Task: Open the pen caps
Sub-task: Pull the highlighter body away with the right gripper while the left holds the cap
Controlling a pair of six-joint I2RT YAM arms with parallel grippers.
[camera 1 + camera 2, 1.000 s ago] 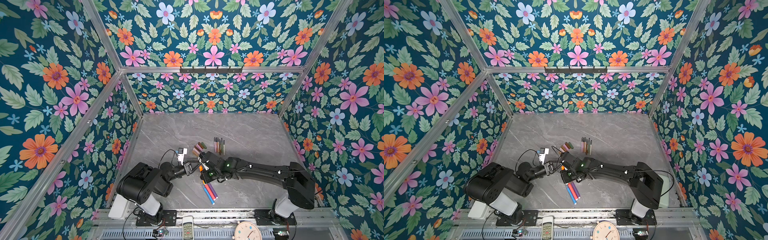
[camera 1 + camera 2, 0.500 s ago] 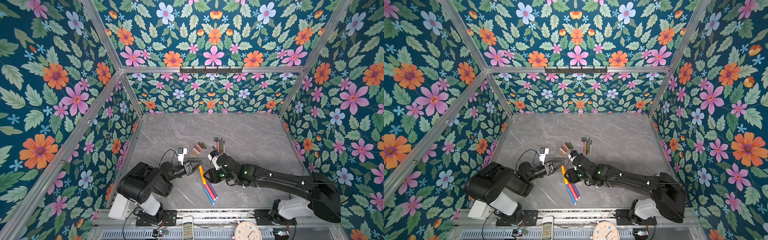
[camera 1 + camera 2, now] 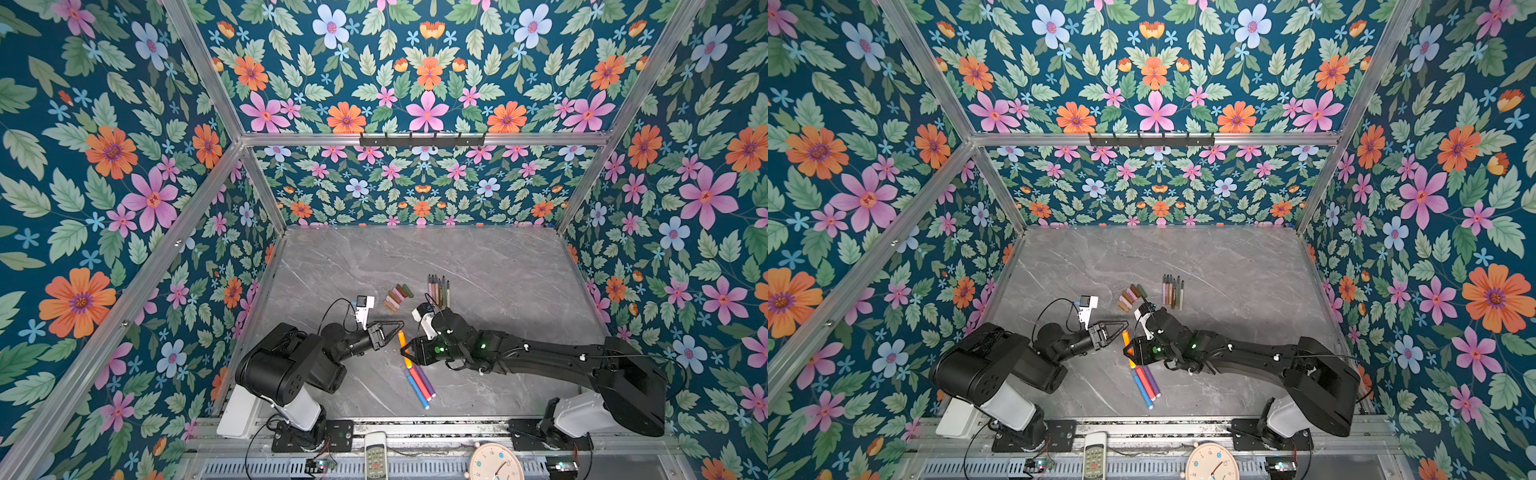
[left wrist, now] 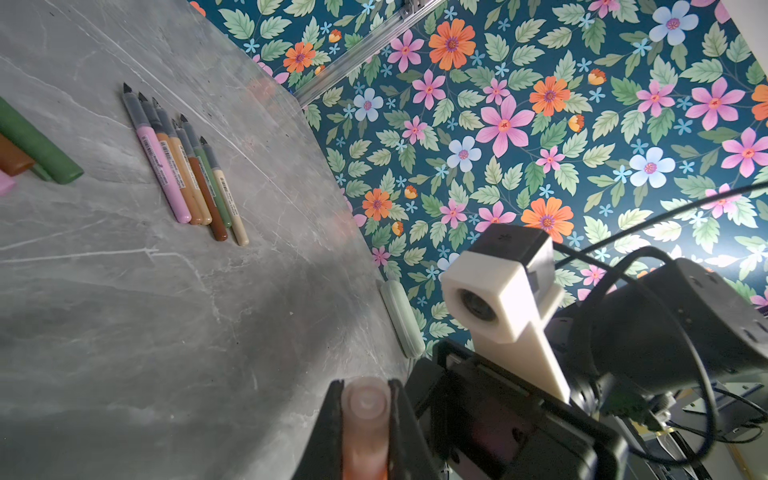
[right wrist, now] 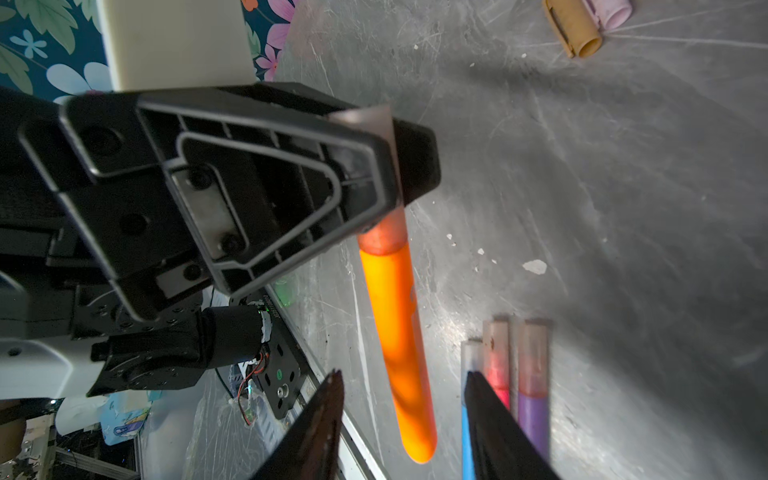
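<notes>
While the left gripper (image 5: 399, 166) has its jaws clamped on the cloudy pink cap (image 5: 381, 237) of an orange pen (image 5: 395, 332), the pen's barrel sticks straight out from that grip over the grey marble table (image 3: 498, 270). Its far end does not touch the surface.

The right gripper (image 5: 404, 376) faces it from the other side. Its jaws stand apart, one dark finger on each side of the barrel near its bare end, with a gap showing between each finger and the pen.

Just beside the right gripper, toward the front edge, three capped pens (image 3: 420, 382) lie side by side on the table: blue, red and purple.

Farther back, a tight row of uncapped pens (image 3: 438, 289) lies with dark tips pointing at the back wall, in pink, orange-tan, brown, olive and beige.

Near that row, on its left in both top views, a small cluster of loose caps (image 3: 398, 296) lies on the table, green, brown, pink and tan.
</notes>
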